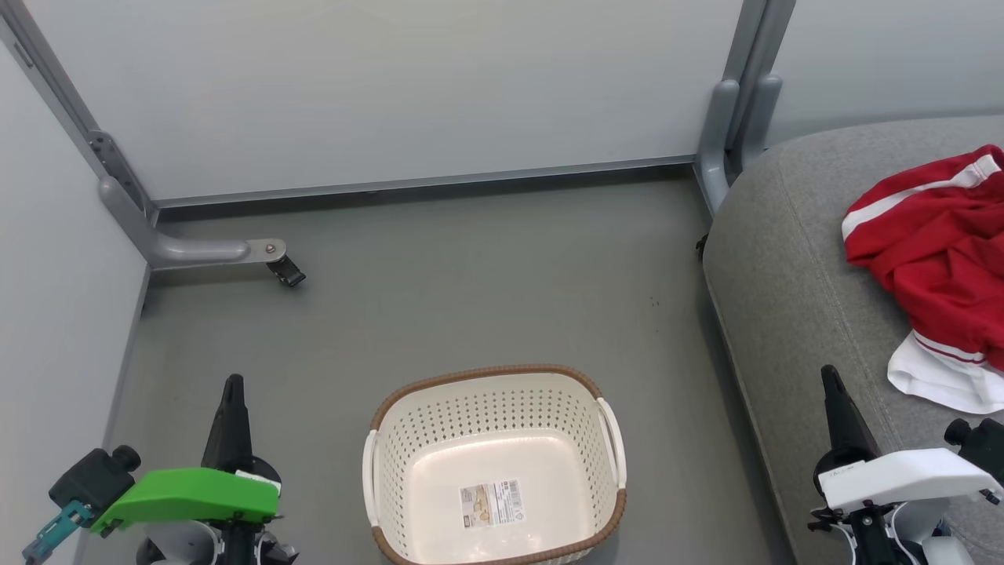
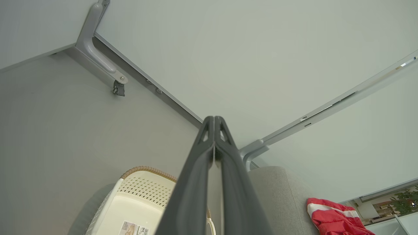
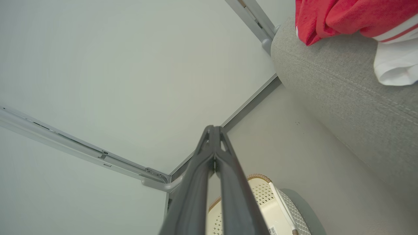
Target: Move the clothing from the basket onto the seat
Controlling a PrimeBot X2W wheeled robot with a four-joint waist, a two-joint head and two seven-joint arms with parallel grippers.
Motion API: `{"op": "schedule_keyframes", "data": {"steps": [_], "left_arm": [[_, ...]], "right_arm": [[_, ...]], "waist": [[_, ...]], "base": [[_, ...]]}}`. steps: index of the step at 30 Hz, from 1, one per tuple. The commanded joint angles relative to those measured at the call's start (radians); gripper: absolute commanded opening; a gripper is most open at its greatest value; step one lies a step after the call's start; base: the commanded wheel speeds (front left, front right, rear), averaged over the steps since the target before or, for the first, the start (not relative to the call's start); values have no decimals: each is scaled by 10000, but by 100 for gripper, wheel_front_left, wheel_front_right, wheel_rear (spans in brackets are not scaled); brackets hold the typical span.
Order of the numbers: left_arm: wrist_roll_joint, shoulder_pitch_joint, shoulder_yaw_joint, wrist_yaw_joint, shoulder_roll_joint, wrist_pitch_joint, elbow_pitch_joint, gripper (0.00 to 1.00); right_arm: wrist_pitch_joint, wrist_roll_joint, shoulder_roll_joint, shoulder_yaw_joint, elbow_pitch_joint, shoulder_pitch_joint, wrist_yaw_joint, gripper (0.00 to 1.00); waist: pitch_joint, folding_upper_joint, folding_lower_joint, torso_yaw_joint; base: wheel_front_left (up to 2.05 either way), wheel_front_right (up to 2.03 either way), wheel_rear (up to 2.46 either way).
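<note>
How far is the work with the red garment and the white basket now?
Done: the red fabric garment with white stripes lies on the light-grey upholstered seat, and the cream perforated plastic basket holds just its label sticker. In hand: nothing; the left gripper and right gripper are shut and empty. Left: apparently nothing.

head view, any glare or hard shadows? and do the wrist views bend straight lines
Head view: soft, even light, sharp all over; a pale sheen inside the basket, no hard shadows. Left wrist view: the wide lens fans the wall rail outward rather than visibly curving it. Right wrist view: same fanning, and a soft grey shadow hugs the basket.
</note>
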Motion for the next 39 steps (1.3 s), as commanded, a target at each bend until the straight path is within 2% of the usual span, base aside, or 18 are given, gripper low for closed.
{"op": "schedule_keyframes", "data": {"steps": [1,39], "left_arm": [[-317,-294,75,-66,20,63,-131,0],[-4153,-369,603,-185,19,1063,-105,0]], "right_arm": [[79,332,-74,-53,-57,-256,-4,0],[1080,4158,-105,-242,376,-595,-5,0]], "waist": [[-2,0,0,-17],[-47,0,0,-401]], "base": [[0,0,0],[0,0,0]]}}
